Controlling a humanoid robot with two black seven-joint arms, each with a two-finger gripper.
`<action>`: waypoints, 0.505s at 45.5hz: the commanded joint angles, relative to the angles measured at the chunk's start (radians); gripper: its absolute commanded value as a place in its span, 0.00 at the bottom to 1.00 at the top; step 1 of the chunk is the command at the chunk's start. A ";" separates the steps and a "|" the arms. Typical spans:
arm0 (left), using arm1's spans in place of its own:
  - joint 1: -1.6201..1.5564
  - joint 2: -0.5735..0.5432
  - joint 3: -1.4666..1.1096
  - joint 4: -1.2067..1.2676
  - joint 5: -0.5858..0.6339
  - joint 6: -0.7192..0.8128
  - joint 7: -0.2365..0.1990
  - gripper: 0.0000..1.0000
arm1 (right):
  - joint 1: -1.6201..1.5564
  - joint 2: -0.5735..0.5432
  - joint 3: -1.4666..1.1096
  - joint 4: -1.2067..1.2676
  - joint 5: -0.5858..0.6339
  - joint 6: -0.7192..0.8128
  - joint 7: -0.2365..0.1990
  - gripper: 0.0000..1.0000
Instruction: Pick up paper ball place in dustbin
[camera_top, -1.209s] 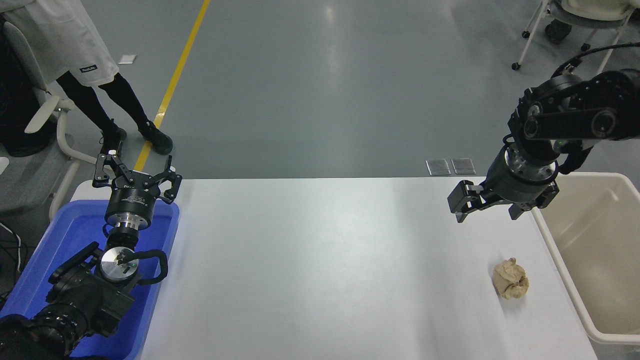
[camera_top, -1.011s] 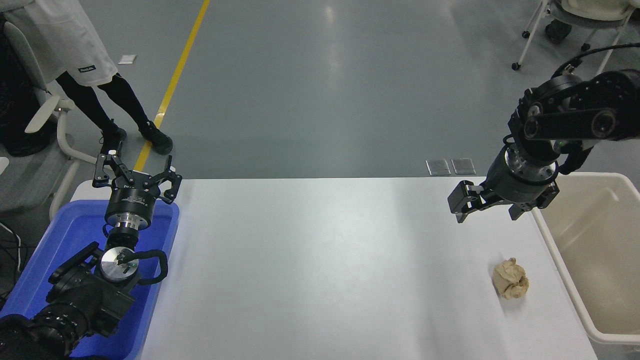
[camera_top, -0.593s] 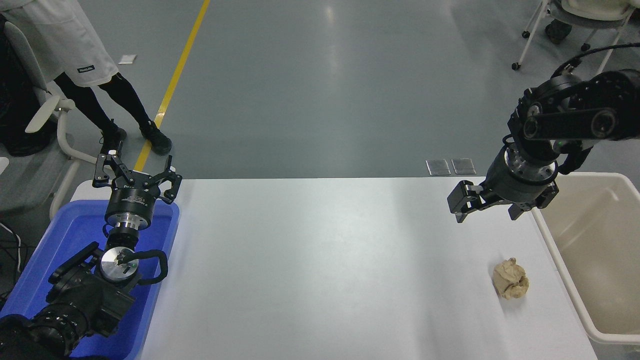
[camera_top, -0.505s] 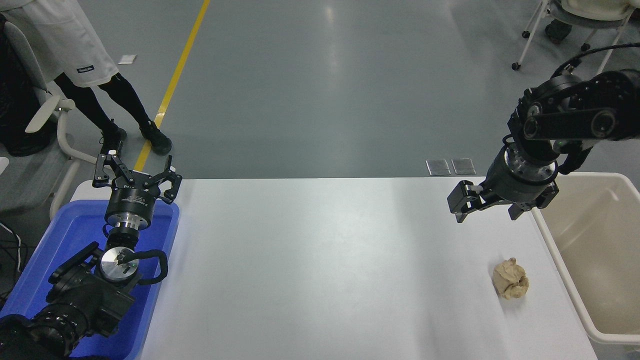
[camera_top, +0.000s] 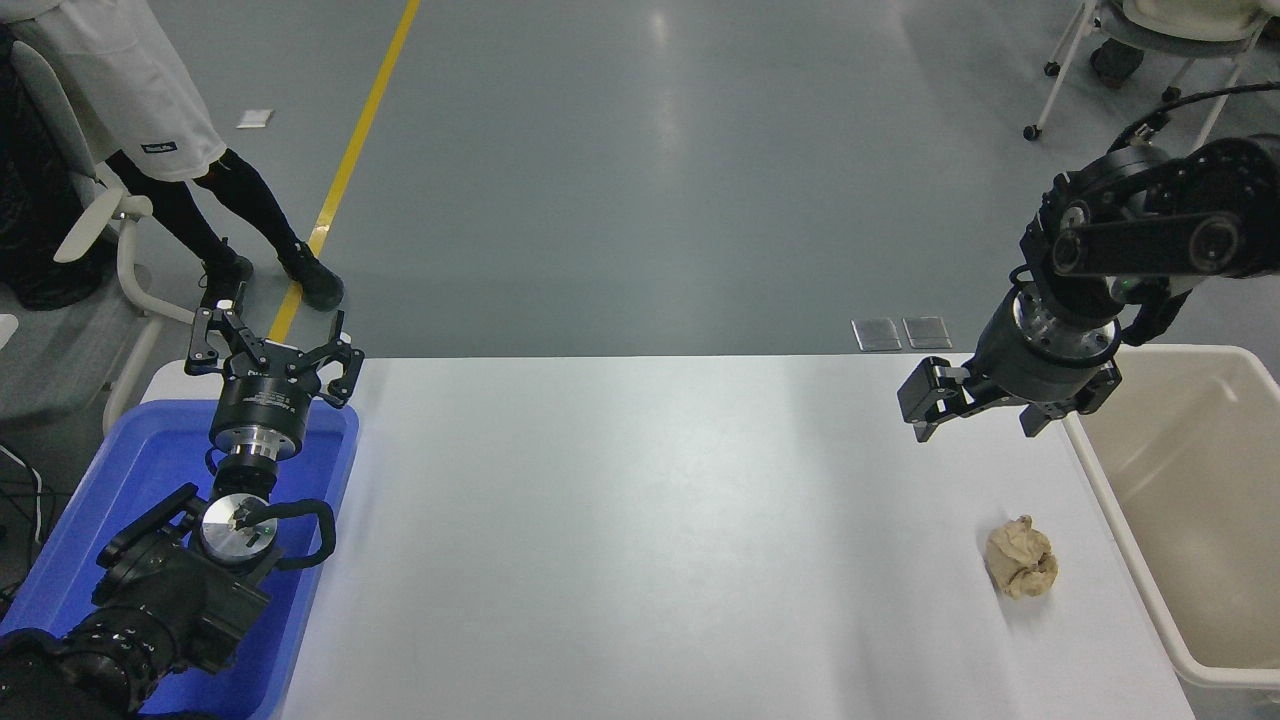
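**Mara:** Head view is all we have, so start with where the paper ball (camera_top: 1021, 571) lies.

**Joss:** On the white table (camera_top: 640, 540), toward its right side and nearer the camera, lying free. It is near the long rim of the dustbin (camera_top: 1130, 560) but not touching it; a strip of bare tabletop shows between them.

**Mara:** And the right gripper (camera_top: 985, 412)?

**Joss:** Raised over the far right part of the table, well apart from the ball and beyond it, pointing down. Its jaws stand apart with nothing between them. The left gripper (camera_top: 270, 350) is parked at the lower left above the blue tub (camera_top: 120, 480), jaws spread too, holding nothing.

**Mara:** How would you expect the ball to handle?

**Joss:** Light, I would judge, and soft. It is a lumpy, wrinkled tan wad with deep folds, so it should give under pressure rather than resist. Not fragile in any way that matters; crushing it a little costs nothing. Its creased surface ought to grip well, not slide.

**Mara:** Where to take it?

**Joss:** Across its widest middle, from above, one finger on either side, low enough that the tips pass the bulge. A pinch on a loose outer fold might only tug that flap. Being so light, it could also skid on the smooth table if one finger meets it first, so the jaws should straddle it evenly before closing.

**Mara:** Anything else in view?

**Joss:** A person's legs (camera_top: 215, 215) on the floor at upper left, away from the table.
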 joint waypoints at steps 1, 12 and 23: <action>0.000 0.000 0.000 0.000 0.000 0.000 0.000 0.99 | 0.011 -0.005 -0.053 0.000 0.000 0.000 0.000 1.00; 0.000 0.000 0.000 0.001 0.000 0.000 0.000 0.99 | 0.013 -0.006 -0.066 0.000 0.009 -0.002 0.001 1.00; 0.000 0.000 0.000 0.000 -0.002 0.000 0.000 0.99 | 0.008 -0.049 -0.097 0.005 0.009 -0.005 0.001 1.00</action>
